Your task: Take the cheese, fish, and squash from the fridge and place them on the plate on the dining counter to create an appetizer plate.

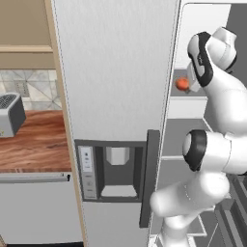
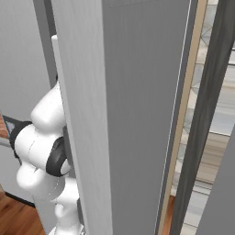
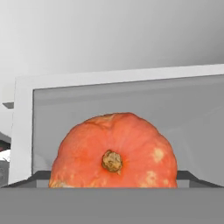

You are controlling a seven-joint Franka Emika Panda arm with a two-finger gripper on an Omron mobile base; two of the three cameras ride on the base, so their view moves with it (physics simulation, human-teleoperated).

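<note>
Between the jaws, stem end facing them, the squash (image 3: pixel 114 155) sitting on a fridge (image 1: pixel 116 72) shelf; jaw opening impossible to tell.

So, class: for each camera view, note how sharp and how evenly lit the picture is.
Hand view: the round orange-brown squash looms large and slightly soft, under flat light. Left base view: crisp and evenly lit, with the tall pale grey fridge door faintly streaked. Right base view: sharp, its dark door edge shaded.
</note>
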